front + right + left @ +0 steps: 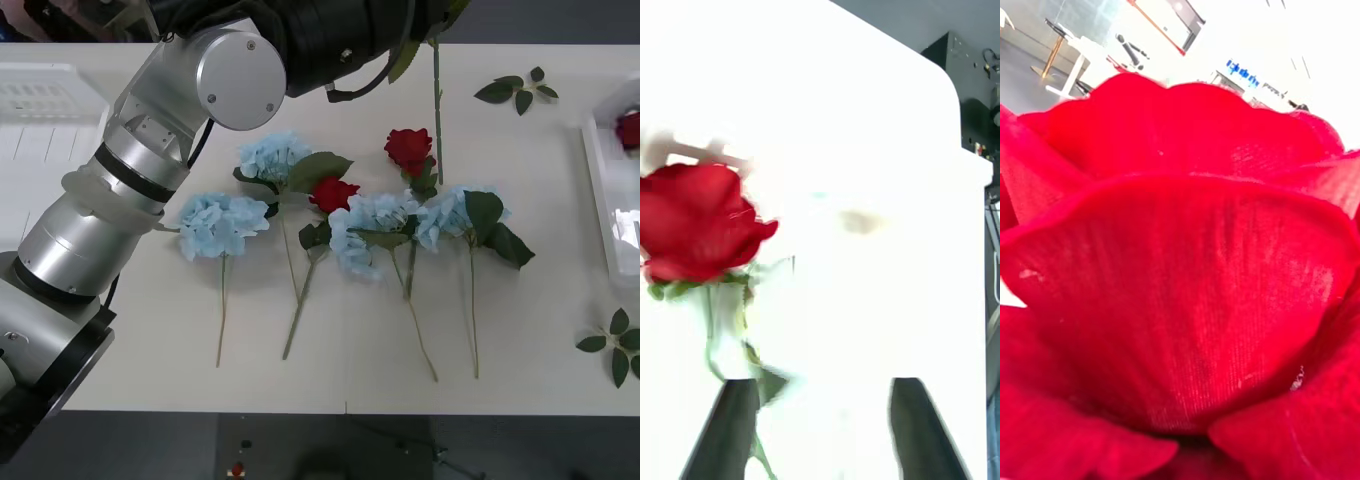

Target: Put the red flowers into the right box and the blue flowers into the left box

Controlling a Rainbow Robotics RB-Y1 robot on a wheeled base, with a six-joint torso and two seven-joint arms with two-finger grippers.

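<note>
The bench (540, 300) carries the whole job, with the left box (40, 120) at its far left edge and the right box (603, 210) at its right edge, one rose (629, 130) already lying inside the latter. The left arm (130, 190) reaches across the upper part of the front view, and a long green stem (437, 100) hangs down from beneath it; its wrist camera looks straight into red petals (1180, 300), so a rose seems to be carried there, with the left pincer shut. The right pincer (824, 427) has its black fingers (722, 427) apart, a red rose (696, 225) lying just ahead of them on a white surface, its stem running past one finger. Counting on the open bench: four of the blue flowers (222, 222), and two of the red flowers (409, 148) among them, plus two loose leaf sprigs (518, 90) at the right side. These should handle light and soft: heads crush easily and leaves flop, while the thin stems are likely stiffer and slippery, so the stem just under the head looks the safest place to take hold.
</note>
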